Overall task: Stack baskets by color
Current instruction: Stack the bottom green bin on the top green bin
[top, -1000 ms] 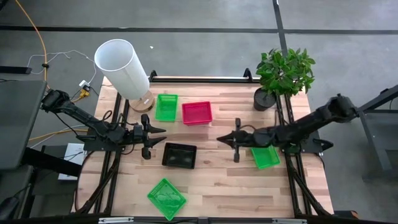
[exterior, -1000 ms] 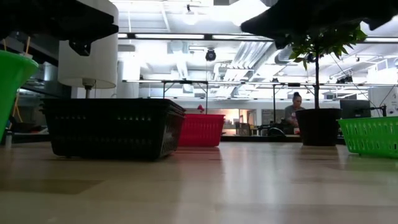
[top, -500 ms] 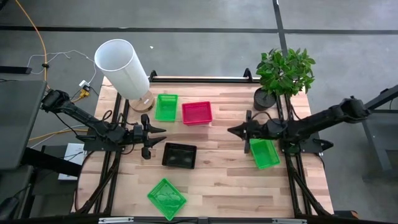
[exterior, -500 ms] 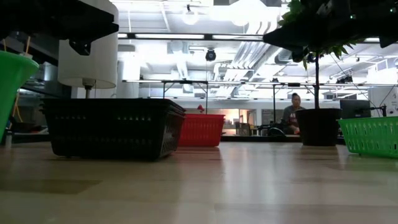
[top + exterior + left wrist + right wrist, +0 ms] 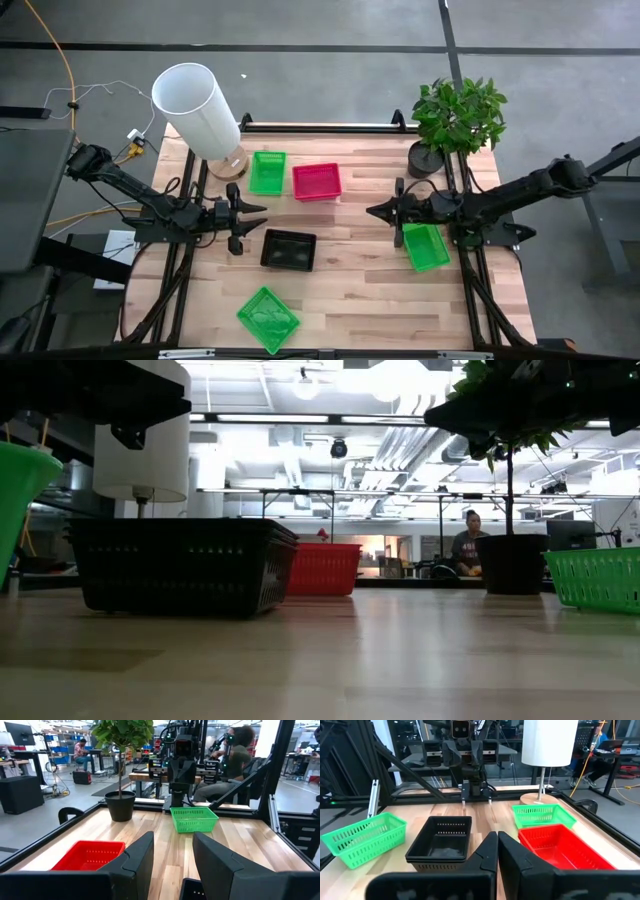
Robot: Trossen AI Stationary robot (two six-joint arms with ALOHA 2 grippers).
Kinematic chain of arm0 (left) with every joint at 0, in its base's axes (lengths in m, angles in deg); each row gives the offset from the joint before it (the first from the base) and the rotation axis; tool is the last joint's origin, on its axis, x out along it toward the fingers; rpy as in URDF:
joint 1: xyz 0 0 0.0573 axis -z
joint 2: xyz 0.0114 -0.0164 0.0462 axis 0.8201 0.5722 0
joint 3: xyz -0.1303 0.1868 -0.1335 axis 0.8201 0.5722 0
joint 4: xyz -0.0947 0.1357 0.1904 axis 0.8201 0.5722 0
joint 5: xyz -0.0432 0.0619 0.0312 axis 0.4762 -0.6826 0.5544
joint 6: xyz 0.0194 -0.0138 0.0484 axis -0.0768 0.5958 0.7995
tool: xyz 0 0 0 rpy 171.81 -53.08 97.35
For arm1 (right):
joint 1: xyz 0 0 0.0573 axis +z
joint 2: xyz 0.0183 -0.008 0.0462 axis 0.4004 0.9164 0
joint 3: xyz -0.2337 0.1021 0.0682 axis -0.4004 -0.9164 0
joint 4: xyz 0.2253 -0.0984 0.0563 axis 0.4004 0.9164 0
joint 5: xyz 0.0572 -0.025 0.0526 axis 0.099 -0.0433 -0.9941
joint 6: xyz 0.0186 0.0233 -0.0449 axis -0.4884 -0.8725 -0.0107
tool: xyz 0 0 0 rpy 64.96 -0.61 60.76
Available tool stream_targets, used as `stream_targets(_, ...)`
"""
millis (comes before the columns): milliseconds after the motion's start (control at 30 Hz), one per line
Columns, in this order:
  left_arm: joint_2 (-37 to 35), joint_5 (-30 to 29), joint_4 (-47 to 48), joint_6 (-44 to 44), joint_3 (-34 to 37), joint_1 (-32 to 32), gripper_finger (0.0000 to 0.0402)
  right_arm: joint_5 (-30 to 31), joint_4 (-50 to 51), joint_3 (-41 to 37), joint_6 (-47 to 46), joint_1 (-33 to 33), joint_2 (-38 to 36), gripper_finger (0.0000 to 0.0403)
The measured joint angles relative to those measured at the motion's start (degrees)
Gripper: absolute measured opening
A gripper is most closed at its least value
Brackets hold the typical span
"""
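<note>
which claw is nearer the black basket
Left. The left claw sits just off the black basket, toward the table's left edge; the right claw is farther away, across the table by a green basket.

Black basket (image 5: 288,250) just beyond the dark left gripper (image 5: 247,215); past it, a pink-red basket (image 5: 316,181) and green mesh baskets (image 5: 267,171).

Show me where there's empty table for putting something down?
Bare wood lies between the black basket and the right-hand green basket, and along the front edge right of the tilted green basket. It's crowded by the white cylinder.
</note>
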Motion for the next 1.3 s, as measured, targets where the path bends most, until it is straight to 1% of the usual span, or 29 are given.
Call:
stream_targets(167, 0.0, 0.0, 0.0, -0.1, 0.0, 0.0, 0.0124, 0.0, 0.0, 0.0, -1.2, 0.0, 0.0, 0.0)
stream_targets(267, 0.0, 0.7, -0.1, -3.8, 0.0, 0.0, 0.0124, 0.0, 0.0, 0.0, -1.4, 0.0, 0.0, 0.0)
stream_targets(367, 0.0, 3.9, 0.1, -7.0, 0.0, 0.2, 0.0124, 0.0, 0.0, 0.0, -1.7, 0.0, 0.0, 0.0)
stream_targets(467, 0.0, 6.5, 0.1, -7.3, 0.0, 1.1, 0.0124, 0.0, 0.0, 0.0, -1.8, 0.0, 0.0, 0.0)
stream_targets(667, 0.0, 5.2, 0.3, -7.3, -0.5, 2.9, 0.0128, 0.0, 0.0, 0.0, -2.7, 0.0, 0.0, 0.0)
stream_targets(833, 1.1, 5.1, 4.0, -7.1, -4.1, 5.4, 0.0148, 0.0, 0.0, 0.0, -2.7, 0.0, 0.0, 0.0)
stream_targets(933, 3.3, 5.2, 8.5, -7.1, -8.3, 7.7, 0.0169, 0.0, 0.0, 0.0, -2.7, 0.0, 0.0, 0.0)
stream_targets(1067, 9.0, 5.6, 18.1, -10.1, -15.6, 11.6, 0.0197, 0.4, 0.0, 0.0, -2.7, 0.0, 0.0, 0.0)
stream_targets(1133, 12.2, 7.5, 25.3, -14.0, -19.9, 13.7, 0.0209, 0.4, 0.0, 0.0, -2.7, 0.0, 0.0, 0.0)
stream_targets(1233, 17.6, 11.0, 37.1, -22.6, -26.3, 17.1, 0.022, 0.4, 0.0, 0.0, -2.7, 0.0, 0.0, 0.0)
stream_targets(1300, 21.4, 12.4, 43.3, -28.2, -29.6, 19.4, 0.0222, 0.4, 0.0, 0.0, -2.7, 0.0, 0.0, 0.0)
